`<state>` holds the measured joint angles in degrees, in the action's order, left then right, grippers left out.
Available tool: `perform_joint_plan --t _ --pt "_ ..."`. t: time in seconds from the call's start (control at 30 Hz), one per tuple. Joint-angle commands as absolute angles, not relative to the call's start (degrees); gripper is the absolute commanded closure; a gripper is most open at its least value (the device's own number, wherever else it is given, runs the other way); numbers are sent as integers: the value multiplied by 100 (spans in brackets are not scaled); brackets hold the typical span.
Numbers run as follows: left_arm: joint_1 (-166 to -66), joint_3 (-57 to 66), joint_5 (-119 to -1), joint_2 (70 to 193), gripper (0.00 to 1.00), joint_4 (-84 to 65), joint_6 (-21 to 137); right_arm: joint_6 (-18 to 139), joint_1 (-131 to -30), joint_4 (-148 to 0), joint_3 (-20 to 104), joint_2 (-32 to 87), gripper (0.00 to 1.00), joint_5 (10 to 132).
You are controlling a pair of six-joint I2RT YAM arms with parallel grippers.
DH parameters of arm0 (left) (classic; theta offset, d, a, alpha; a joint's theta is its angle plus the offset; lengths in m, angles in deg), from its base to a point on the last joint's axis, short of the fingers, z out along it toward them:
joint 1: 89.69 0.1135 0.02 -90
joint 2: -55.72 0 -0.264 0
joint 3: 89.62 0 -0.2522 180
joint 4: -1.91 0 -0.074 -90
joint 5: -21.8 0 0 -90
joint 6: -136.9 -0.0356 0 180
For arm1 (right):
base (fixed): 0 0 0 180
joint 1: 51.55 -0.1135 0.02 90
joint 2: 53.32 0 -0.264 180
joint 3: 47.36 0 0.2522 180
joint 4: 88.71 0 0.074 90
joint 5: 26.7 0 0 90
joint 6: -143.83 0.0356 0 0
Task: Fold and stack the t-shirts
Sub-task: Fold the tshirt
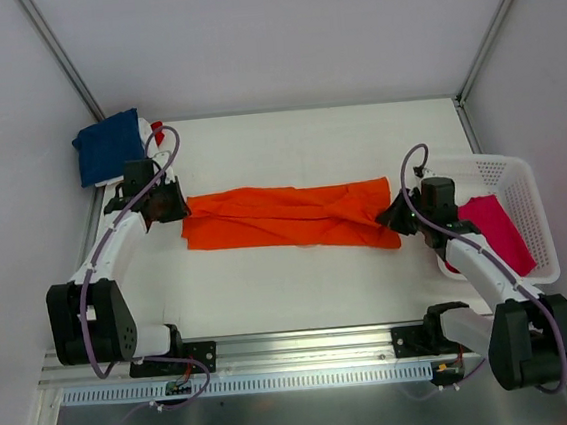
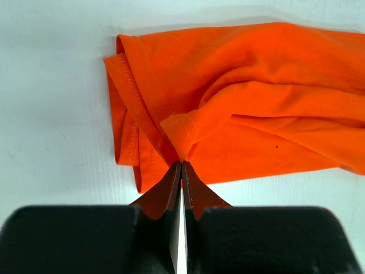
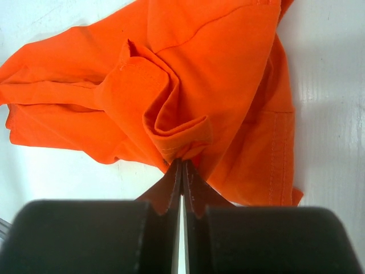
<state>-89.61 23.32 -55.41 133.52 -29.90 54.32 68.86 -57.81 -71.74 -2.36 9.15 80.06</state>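
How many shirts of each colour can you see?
Bright orange cloth t-shirt, spread on the table: 1
Navy blue cloth t-shirt, folded: 1
Magenta-pink cloth t-shirt, in the white plastic lattice basket: 1
Red cloth, only a corner showing, probably a shirt: 1
Total: 4

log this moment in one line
left gripper: shut on orange t-shirt | right gripper: shut on orange t-shirt | layout: stretched across table | navy t-shirt: folded, far left

We see bright, even overhead light: slight glare on the white table, soft thin shadows beside the orange t-shirt, nearest parts blurred.
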Motion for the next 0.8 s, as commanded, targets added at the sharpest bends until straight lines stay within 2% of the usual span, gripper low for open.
perform_joint_plan --t 0.0,0.23,0.47,0.57,0.63,0.67,0.7,0.77 --pt "-8934 2029 -5379 13279 99 -3750 4850 6904 -5814 -7170 -354 539 99 8018" --pt "-8934 2090 -6327 12402 100 -3822 4892 6904 -5814 -6801 -609 -155 100 7922" --pt "-8934 1536 -8627 11909 98 -3805 5173 6816 -5814 -6484 -925 -595 99 7614" --pt "-8943 1615 -9079 11733 96 -3629 5226 6763 -5814 -6343 -1013 -595 100 7412" --pt "-8934 1824 -9220 11558 87 -3322 5174 6763 -5814 -6352 -1075 -560 100 7359" --pt "-8934 1895 -9089 11557 76 -3226 5113 6763 -5823 -6369 -1153 -560 100 7359" --pt "-8934 1948 -8688 11609 70 -3172 5051 6763 -5814 -6413 -1180 -560 99 7350" --pt "-8925 2089 -8264 11899 66 -3172 5016 6789 -5814 -6484 -1190 -499 100 7323"
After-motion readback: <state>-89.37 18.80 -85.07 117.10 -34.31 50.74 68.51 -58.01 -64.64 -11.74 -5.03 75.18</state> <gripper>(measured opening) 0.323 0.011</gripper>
